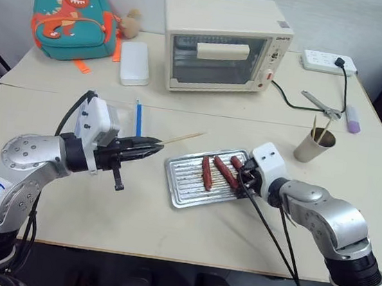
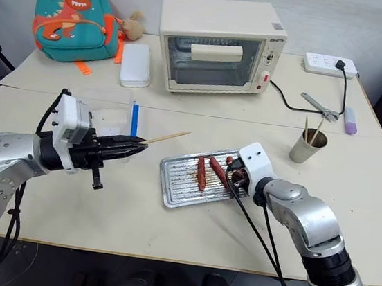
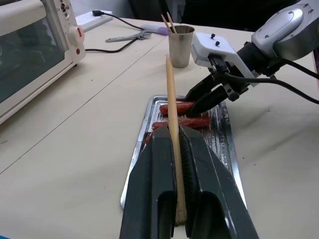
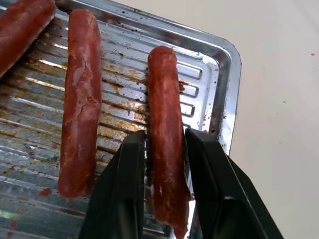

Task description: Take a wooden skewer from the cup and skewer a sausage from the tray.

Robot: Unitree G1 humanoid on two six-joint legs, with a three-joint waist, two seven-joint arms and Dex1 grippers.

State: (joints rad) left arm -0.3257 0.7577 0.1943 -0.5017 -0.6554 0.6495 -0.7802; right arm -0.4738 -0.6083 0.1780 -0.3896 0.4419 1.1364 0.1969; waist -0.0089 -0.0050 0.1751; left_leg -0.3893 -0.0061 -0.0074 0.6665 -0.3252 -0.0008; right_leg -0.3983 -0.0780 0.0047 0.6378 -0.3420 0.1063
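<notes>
The tray (image 1: 193, 185) is sitting on the table (image 1: 132, 226), holding three sausages, and the right gripper (image 4: 164, 149) is pinching the rightmost sausage (image 4: 164, 119) between its fingers. The left gripper (image 1: 150, 146) is clamping a wooden skewer (image 1: 184, 138) level above the table, tip pointing toward the tray. More skewers are standing in the cup (image 1: 313, 145), well beyond the tray.

The left pincer (image 3: 182, 149) is clamped on a wooden skewer (image 3: 172, 114), which runs straight out between its dark fingers toward the tray (image 3: 137, 164) on the pale surface (image 3: 75, 129). Over the tray the right pincer (image 3: 197, 102) sits at a sausage (image 3: 174, 107), seemingly gripping it. A second sausage (image 3: 192, 122) lies beside it. Beyond stands the cup (image 3: 180, 46) holding more sticks, near a toaster oven (image 3: 30, 45).
</notes>
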